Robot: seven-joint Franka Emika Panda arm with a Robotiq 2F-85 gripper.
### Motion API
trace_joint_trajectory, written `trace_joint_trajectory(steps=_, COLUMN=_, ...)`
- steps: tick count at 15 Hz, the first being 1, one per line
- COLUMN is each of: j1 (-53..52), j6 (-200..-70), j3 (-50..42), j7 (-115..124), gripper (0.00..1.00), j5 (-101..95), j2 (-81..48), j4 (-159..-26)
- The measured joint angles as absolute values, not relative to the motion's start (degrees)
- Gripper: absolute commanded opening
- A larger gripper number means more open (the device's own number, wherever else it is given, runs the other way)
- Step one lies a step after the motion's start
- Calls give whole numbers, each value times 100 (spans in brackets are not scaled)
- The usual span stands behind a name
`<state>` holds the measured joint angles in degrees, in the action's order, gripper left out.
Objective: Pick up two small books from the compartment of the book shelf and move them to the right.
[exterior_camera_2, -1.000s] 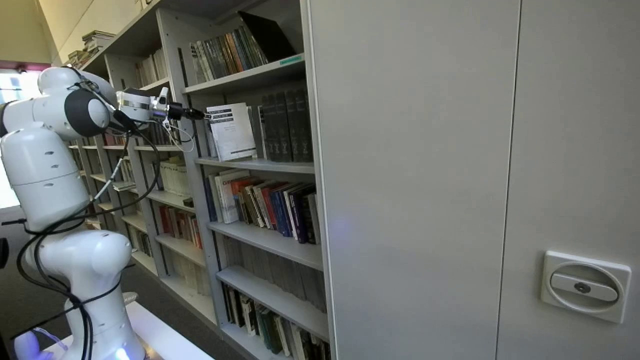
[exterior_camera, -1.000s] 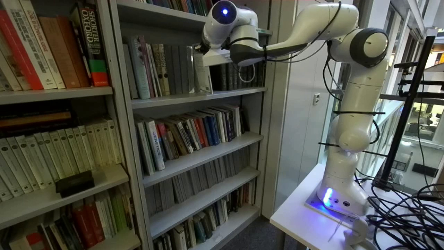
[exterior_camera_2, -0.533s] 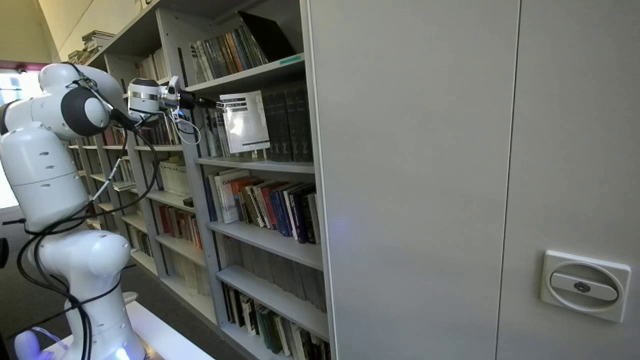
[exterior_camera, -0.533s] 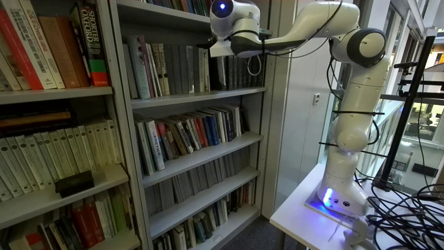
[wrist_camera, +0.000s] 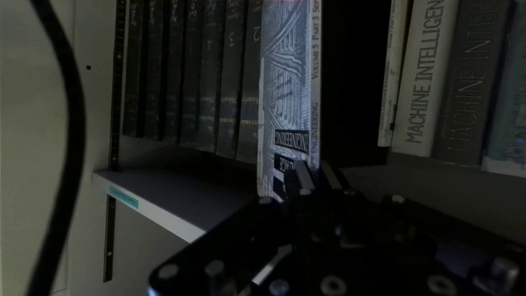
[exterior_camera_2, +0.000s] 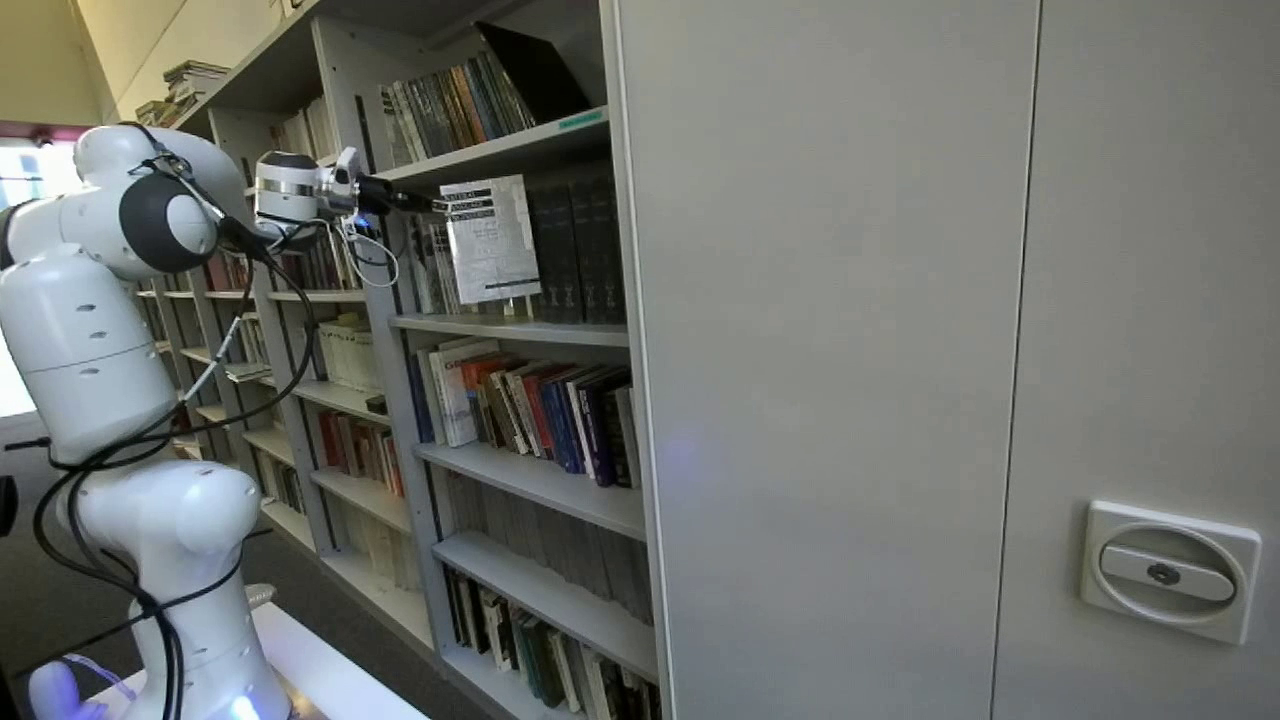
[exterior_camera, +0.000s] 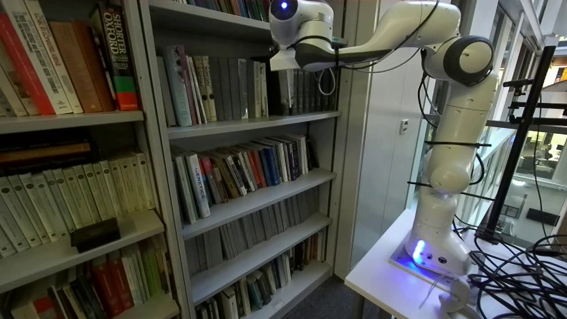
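Far left I have another unit (exterior_camera: 75, 120), with a black thing (exterior_camera: 95, 235), too dim to name, at the front edge of one level. Next stands the shelf (exterior_camera: 274, 191); from the left edge of its compartment (exterior_camera: 212, 128) runs an upright row (exterior_camera: 221, 88) of books, then a dark gap. Right of the gap, toward the compartment's right edge, my gripper (wrist_camera: 314, 168) is clamped on a book (exterior_camera_2: 495, 240) by an upper corner; in an exterior view its lower edge shows above the compartment's front edge. Just right of it, touching or not I cannot tell, dark volumes (wrist_camera: 209, 90) block the way to the right edge, and a cable loop (exterior_camera: 327, 94) hangs before them. Farther right come a cupboard (exterior_camera: 381, 155), then the table (exterior_camera: 376, 270), my base (exterior_camera: 436, 248) in from its left edge, and tangled cables (exterior_camera: 518, 270).

I count five levels on the shelf, four spines at the row's end by the gap in the wrist view, one book in my grip, seven dark volumes.

Against a second ago, the book has risen and gone right, my wrist (exterior_camera: 316, 26) with it. The row's end, mostly hidden then, now shows; the gap that lay right of the book lies left of it.
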<state>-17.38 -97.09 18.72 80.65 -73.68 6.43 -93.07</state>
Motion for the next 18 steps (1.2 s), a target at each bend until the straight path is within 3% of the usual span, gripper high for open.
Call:
trace_joint_trajectory(steps=9, j1=-1964, j6=-9723, j3=2161, j7=8047, gripper=2, j5=-7240, j2=710, j4=-9504)
trace_joint_trajectory(steps=18, j1=-1784, j6=-9788, j3=1855, j7=8049, gripper=2, j5=-7332, j2=469, j4=-9528)
